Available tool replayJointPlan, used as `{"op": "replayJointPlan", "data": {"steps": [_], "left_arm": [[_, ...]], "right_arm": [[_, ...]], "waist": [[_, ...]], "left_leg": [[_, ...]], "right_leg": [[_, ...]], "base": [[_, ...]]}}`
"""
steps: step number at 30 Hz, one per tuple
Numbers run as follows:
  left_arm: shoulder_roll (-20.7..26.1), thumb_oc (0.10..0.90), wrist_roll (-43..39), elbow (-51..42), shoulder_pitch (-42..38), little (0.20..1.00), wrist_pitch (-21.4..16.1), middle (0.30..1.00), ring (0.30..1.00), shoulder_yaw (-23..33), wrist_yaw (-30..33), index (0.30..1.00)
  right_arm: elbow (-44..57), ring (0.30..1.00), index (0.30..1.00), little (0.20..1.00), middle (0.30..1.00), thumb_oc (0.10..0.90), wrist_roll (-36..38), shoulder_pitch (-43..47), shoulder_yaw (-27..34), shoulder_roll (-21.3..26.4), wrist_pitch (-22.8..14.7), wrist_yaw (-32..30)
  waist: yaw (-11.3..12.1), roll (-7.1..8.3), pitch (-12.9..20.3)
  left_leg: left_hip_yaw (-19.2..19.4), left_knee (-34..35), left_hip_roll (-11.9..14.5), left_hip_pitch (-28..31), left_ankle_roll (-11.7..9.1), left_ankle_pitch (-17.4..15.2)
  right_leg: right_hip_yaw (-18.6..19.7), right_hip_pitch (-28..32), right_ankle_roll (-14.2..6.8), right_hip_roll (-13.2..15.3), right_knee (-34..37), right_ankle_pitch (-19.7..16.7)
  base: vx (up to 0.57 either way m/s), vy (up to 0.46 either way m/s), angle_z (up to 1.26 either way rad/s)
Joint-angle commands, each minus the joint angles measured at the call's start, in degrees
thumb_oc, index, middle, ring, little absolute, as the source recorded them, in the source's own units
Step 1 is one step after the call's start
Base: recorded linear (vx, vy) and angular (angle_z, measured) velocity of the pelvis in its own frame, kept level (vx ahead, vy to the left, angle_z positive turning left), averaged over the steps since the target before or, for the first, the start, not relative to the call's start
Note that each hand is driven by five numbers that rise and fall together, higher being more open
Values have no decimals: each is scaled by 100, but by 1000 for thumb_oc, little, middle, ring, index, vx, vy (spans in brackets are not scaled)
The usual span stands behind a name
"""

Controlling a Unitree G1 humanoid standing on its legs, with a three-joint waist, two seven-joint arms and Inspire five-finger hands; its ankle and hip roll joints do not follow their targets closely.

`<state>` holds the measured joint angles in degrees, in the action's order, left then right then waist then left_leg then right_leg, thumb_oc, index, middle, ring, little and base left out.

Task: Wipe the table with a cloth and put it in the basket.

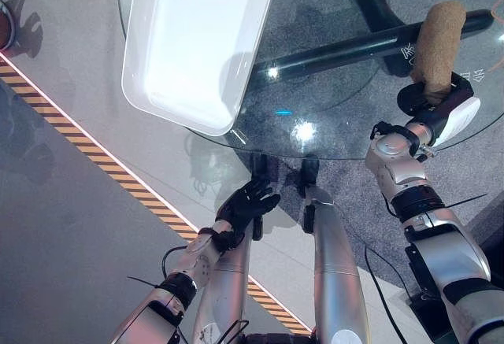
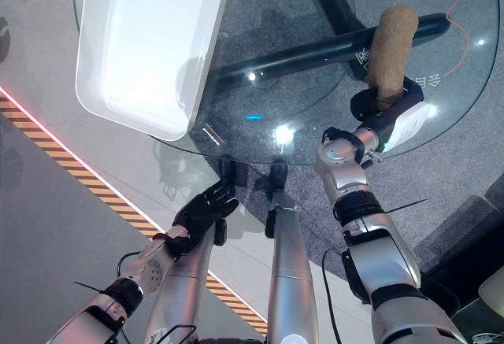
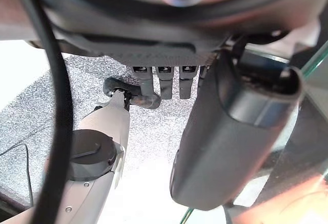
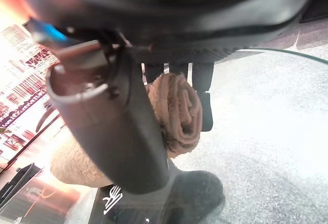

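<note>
The rolled terry cloth (image 1: 439, 49) is a warm tan-brown, its coiled end a slightly pinker brown in the right wrist view. The rectangular plastic basket (image 1: 157, 100) is plain glossy white. The round glass table (image 1: 331, 116) is clear, showing speckled dark grey carpet (image 1: 354, 194) and black legs beneath. A black-and-orange diagonal-striped tape line (image 1: 118, 167) crosses the pale grey floor (image 1: 55, 218).

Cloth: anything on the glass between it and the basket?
Nothing visible. The right hand is curled round the rolled brown cloth at the right of the glass table; the white basket sits at the left, and the stretch of glass between them is bare. The left hand is below the table's edge.
</note>
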<state>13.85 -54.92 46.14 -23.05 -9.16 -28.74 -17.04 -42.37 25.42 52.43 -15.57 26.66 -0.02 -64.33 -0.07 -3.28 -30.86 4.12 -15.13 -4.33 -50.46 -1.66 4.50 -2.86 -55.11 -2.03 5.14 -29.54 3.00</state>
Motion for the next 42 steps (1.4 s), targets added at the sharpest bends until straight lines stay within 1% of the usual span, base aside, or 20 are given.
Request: {"op": "replayJointPlan", "data": {"steps": [1, 2, 3, 4, 7, 8, 10, 12, 17, 26, 34, 42], "left_arm": [[-213, 800, -96, -32, 473, 900, 183, 900, 900, -434, -211, 900], [-204, 800, -97, -75, 490, 900, 194, 900, 900, -431, -199, 900], [-194, 800, -108, -127, 506, 900, 210, 900, 900, -439, -171, 900], [-187, 800, -120, -140, 506, 900, 214, 900, 900, -443, -168, 900], [-176, 800, -125, -176, 508, 900, 228, 900, 900, -431, -169, 900], [-184, 800, -108, -185, 507, 900, 230, 900, 900, -428, -160, 900], [-203, 800, -87, -188, 499, 900, 222, 900, 900, -425, -148, 900], [-238, 800, -58, -156, 515, 900, 176, 900, 900, -397, -175, 900], [-329, 800, 17, -100, 560, 900, 123, 900, 900, -356, -246, 900], [-448, 800, 50, -92, 555, 900, 21, 900, 900, -385, -215, 900], [-464, 800, 48, -119, 494, 900, 60, 900, 900, -423, -149, 900], [-402, 800, 10, -211, 519, 900, 119, 900, 900, -415, -156, 900]], "right_arm": [[284, 300, 300, 200, 300, 100, -3, 94, -172, 64, -127, 136], [341, 300, 300, 200, 300, 100, -51, 90, -188, 77, -234, 304], [489, 300, 300, 200, 300, 100, -226, 101, -221, 73, -272, 525], [592, 300, 300, 200, 300, 100, -307, 110, -254, 71, -242, 618], [921, 300, 300, 200, 300, 100, -598, 108, -386, 70, 68, 783], [1065, 300, 300, 200, 300, 100, -706, 98, -468, 61, 190, 955], [1270, 300, 300, 200, 300, 100, -869, 53, -558, 25, 301, 1135], [1516, 300, 300, 200, 300, 100, -1047, -21, -691, -28, 465, 1522], [1963, 300, 300, 200, 300, 100, -1389, -289, -1033, -286, 762, 1915], [2161, 300, 300, 200, 300, 100, -1938, -650, -1517, -648, 896, 2314], [2169, 300, 300, 200, 300, 100, -2300, -811, -1868, -712, 981, 2729], [2366, 300, 300, 200, 300, 100, -2669, -998, -2262, -694, 875, 3561]], "waist": [[134, -144, 107], [138, -146, 107], [139, -140, 107], [135, -134, 107], [120, -132, 107], [115, -130, 107], [106, -124, 107], [94, -118, 107], [72, -125, 107], [54, -136, 107], [50, -121, 107], [49, -105, 107]], "left_leg": [[-352, -1182, -224, -342, 292, -767], [-356, -1182, -228, -348, 295, -767], [-357, -1190, -232, -358, 293, -768], [-355, -1195, -230, -363, 291, -772], [-339, -1200, -228, -379, 291, -772], [-329, -1193, -230, -378, 294, -767], [-313, -1182, -231, -377, 295, -763], [-293, -1171, -229, -377, 284, -758], [-258, -1139, -234, -379, 274, -735], [-242, -1046, -230, -391, 237, -672], [-244, -997, -228, -381, 219, -633], [-258, -1009, -238, -409, 187, -617]], "right_leg": [[10, 94, -327, -72, 1006, -893], [3, 87, -334, -68, 1003, -897], [4, 78, -343, -71, 998, -898], [6, 72, -347, -70, 994, -895], [11, 39, -351, -72, 972, -884], [7, 33, -354, -71, 967, -880], [3, 34, -355, -62, 980, -876], [2, 31, -355, -52, 986, -858], [-2, -4, -349, -45, 971, -835], [-30, -14, -355, -20, 1027, -829], [-91, -16, -367, -6, 1020, -821], [-134, -36, -377, 9, 1005, -798]], "base": [[0, 0, 0], [0, 0, 0], [0, 0, 0], [0, 0, 0], [0, 0, 0], [0, 0, 0], [0, 0, 0], [0, 0, 0], [0, 0, 0], [0, 0, 0], [0, -5, 3], [0, 0, 0]]}}
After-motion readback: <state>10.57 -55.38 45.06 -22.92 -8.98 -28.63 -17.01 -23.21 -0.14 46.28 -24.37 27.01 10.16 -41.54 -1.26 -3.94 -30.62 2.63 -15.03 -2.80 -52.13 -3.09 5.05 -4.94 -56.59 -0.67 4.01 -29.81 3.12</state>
